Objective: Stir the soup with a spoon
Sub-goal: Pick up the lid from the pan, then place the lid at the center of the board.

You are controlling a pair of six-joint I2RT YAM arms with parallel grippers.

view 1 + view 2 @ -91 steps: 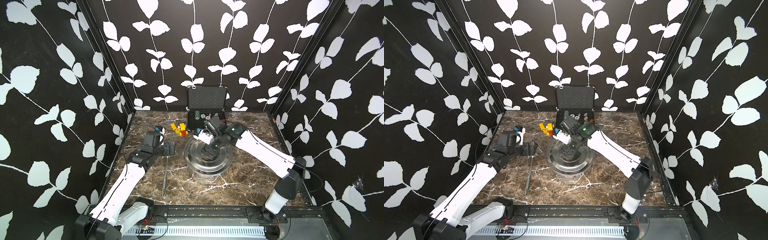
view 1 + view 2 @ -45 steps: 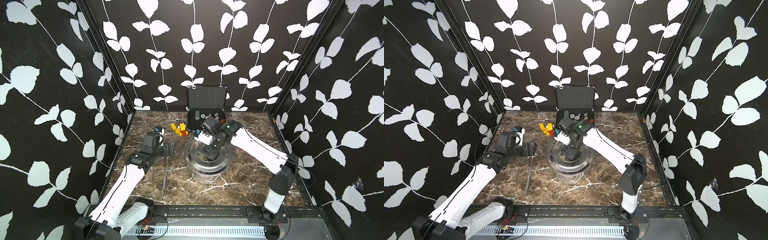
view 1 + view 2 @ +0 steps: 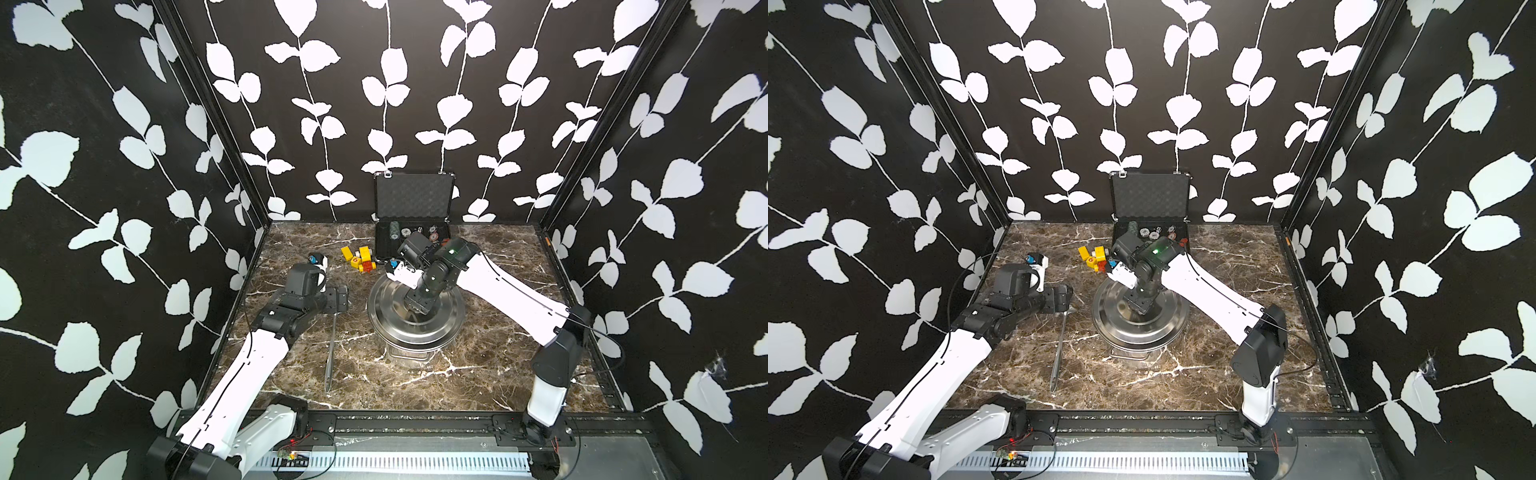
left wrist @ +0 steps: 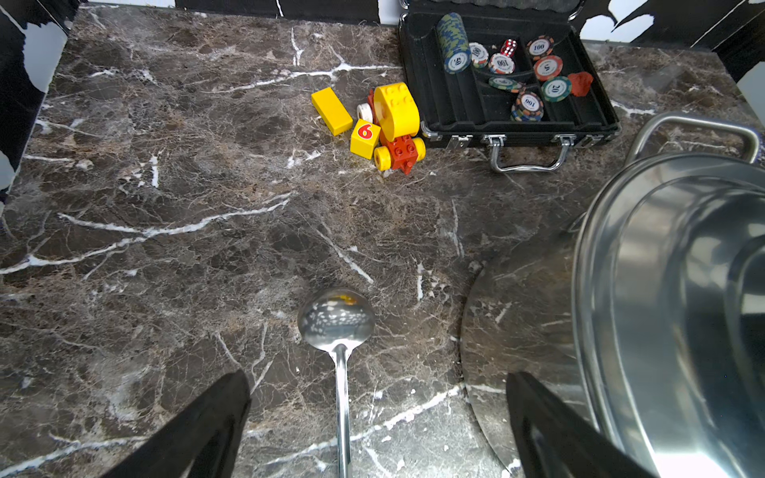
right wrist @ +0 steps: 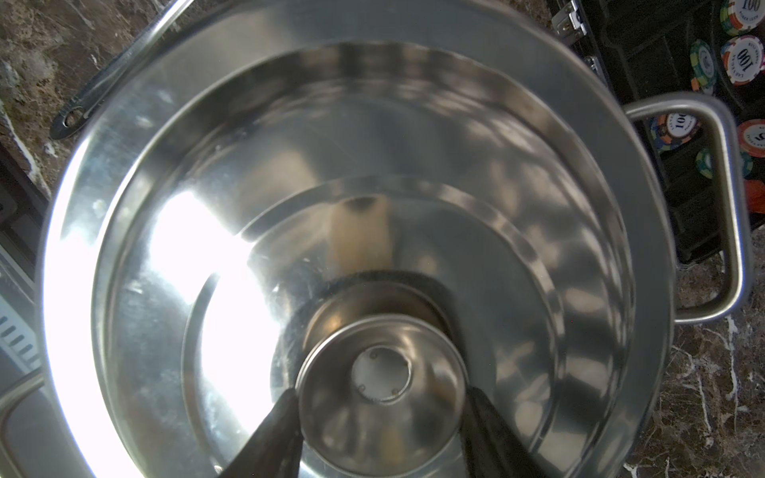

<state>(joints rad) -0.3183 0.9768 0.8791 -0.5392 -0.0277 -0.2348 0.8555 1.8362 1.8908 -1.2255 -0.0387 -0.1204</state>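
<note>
Lid on pot, inside covered. Right tool straddles knob; grip unconfirmed. Spoon flat on desk beside pot; left tool spread wide above it. Remaining: uncover, grasp spoon, stir.

way in: lid shuts pot mouth | ladle flanks: bare tabletop — pot near one side

My left arm stretches forward and low, left gripper with jaws spread wide. My right arm bends inward at the elbow, wrist tipped steeply down, right gripper pointing downward, jaws partway apart (gripping or not, I cannot tell).
</note>
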